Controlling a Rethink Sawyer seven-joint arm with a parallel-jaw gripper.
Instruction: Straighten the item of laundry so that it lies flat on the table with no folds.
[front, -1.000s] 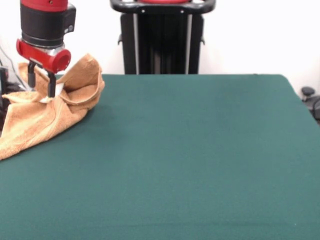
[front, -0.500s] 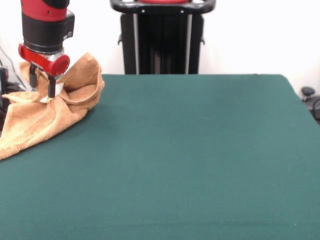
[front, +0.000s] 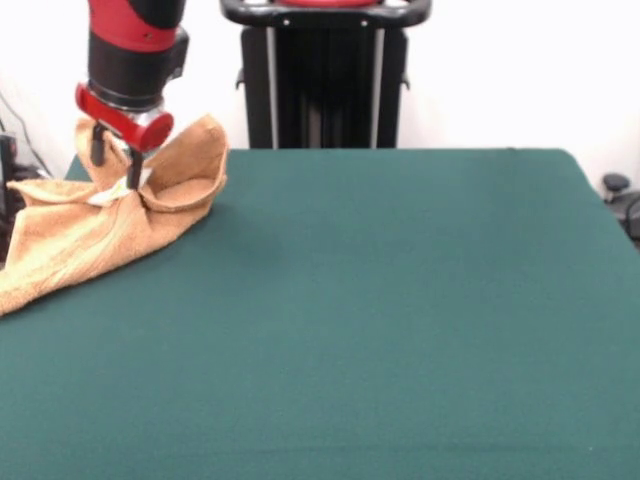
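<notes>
A: We have the towel (front: 105, 225) bunched at the far left of the table (front: 400, 300), one end trailing toward the left edge, where we lose sight of it. Our gripper (front: 115, 167) is down in the raised part, the fingers (front: 133, 172) open around a fold with a bit of pale cloth showing between them.

B: We'd judge it light and limp. Terry will sag from wherever we hold it, and its nap should grip the green felt instead of sliding, so any part left lying may drag and bunch.

A: Then where do we take it?

B: By a corner or the hemmed end, we think, so the rest can hang or draw out into one layer. A mid-fold pinch probably lifts two layers together.

A: Anything in our way?

B: Nothing lies on the table to the right, so we have room there. Only the black stand (front: 325, 75) behind the far edge and the table's left edge sit close by.
</notes>
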